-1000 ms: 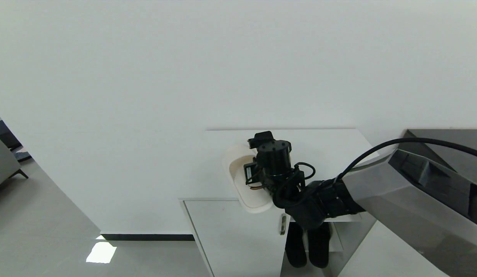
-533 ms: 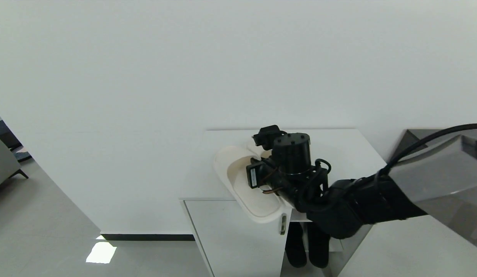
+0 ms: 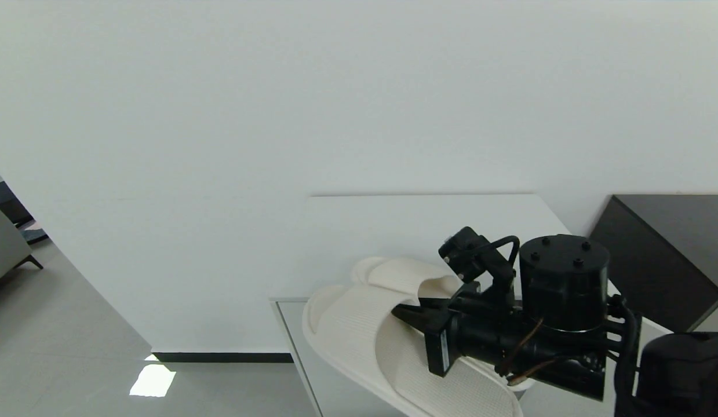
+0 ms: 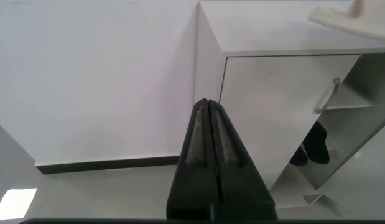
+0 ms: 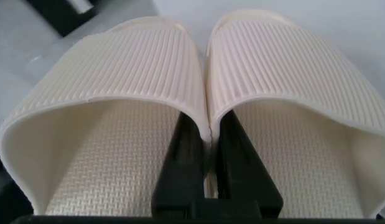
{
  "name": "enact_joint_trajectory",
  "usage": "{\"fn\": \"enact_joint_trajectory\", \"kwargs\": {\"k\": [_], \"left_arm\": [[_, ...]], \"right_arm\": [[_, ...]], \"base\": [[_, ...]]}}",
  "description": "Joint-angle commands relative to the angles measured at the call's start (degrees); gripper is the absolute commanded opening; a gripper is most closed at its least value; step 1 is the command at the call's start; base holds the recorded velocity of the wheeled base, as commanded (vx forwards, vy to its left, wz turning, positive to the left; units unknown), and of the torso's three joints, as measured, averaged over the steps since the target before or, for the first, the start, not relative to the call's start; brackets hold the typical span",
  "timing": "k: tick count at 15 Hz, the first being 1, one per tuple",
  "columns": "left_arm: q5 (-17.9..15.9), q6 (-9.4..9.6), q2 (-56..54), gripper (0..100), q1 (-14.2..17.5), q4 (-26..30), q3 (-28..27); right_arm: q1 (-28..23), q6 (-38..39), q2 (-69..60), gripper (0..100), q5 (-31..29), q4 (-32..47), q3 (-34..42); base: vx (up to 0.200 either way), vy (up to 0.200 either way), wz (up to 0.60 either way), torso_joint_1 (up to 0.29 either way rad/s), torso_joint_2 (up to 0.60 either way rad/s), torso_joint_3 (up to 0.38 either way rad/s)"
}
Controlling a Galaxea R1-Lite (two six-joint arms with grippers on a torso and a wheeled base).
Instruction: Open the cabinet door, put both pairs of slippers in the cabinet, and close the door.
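Bright, even, soft light fills the head view, washing the white wall (image 3: 277,87). 1 hard glare patch sits on the glossy floor (image 3: 152,380) at lower left. The cabinet (image 4: 273,118) interior and the white slippers (image 5: 136,81) under their straps lie in mild shade.

White wall (image 3: 219,116) across background. Black baseboard (image 3: 219,357) along its foot, meeting glossy grey floor (image 3: 63,347). 1 bright light patch (image 3: 153,380) reflected on floor just below baseboard. Grey furniture piece (image 3: 2,243) with dark leg at far left edge. Black-topped unit (image 3: 671,243) at right, against wall.
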Motion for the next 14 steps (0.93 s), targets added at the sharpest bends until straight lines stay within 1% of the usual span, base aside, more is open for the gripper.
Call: {"fn": "enact_joint_trajectory", "kwargs": {"k": [1, 4, 14], "left_arm": [[0.0, -0.02, 0.1, 0, 0.0, 0.0, 0.0], [0.0, -0.02, 0.1, 0, 0.0, 0.0, 0.0], [0.0, -0.02, 0.1, 0, 0.0, 0.0, 0.0]], "right_arm": [[1.0, -0.1, -4.2, 0, 1.2, 0.0, 2.2], [1.2, -0.2, -4.0, 0, 1.2, 0.0, 2.5], [1.3, -0.3, -3.6, 0, 1.2, -0.1, 2.6]], "base": [[0.0, 0.0, 0.0, 0.0, 0.0, 0.0], [0.0, 0.0, 0.0, 0.0, 0.0, 0.0], [-0.2, 0.0, 0.0, 0.003, 0.0, 0.002]]}}
